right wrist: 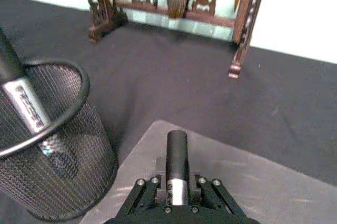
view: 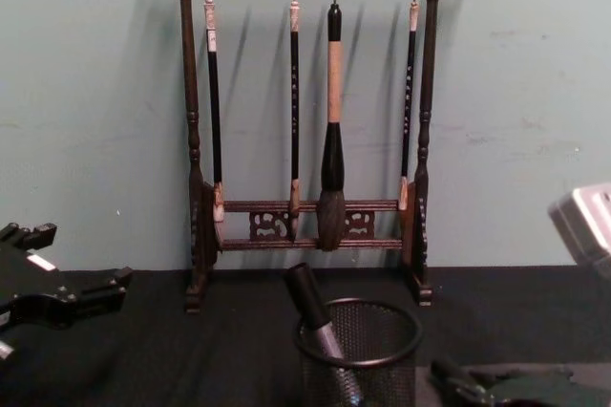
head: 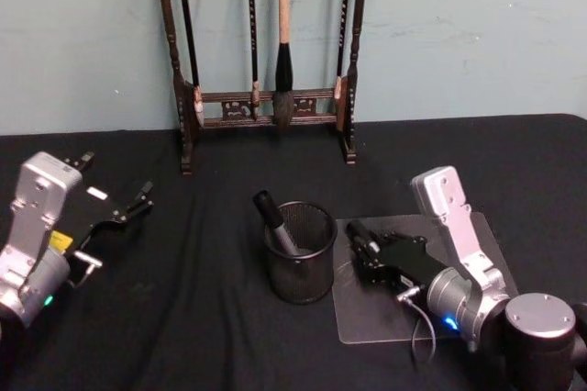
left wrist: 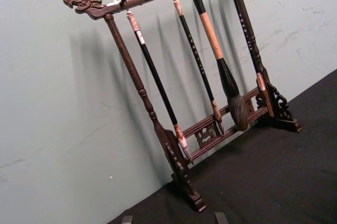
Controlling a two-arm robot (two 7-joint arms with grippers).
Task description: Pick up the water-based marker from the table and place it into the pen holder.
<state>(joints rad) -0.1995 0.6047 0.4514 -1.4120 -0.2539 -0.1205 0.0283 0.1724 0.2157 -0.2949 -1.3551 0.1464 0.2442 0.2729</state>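
Observation:
The black mesh pen holder [head: 300,253] stands at the table's middle, with one black marker [head: 274,220] leaning inside it. Just to its right, low over a clear mat [head: 381,318], my right gripper [head: 359,240] is shut on a second water-based marker [right wrist: 177,156], black with a silver band, whose end pokes out ahead of the fingers. In the right wrist view the pen holder [right wrist: 50,145] sits close beside the gripper [right wrist: 177,176]. The chest view shows the holder [view: 360,354] and the right gripper [view: 451,375] low beside it. My left gripper [head: 124,212] rests open at the far left.
A tall dark wooden brush rack [head: 266,106] with several hanging brushes stands at the back against the wall, behind the holder. The table is covered in black cloth [head: 202,318]. The left wrist view looks at the rack [left wrist: 179,108].

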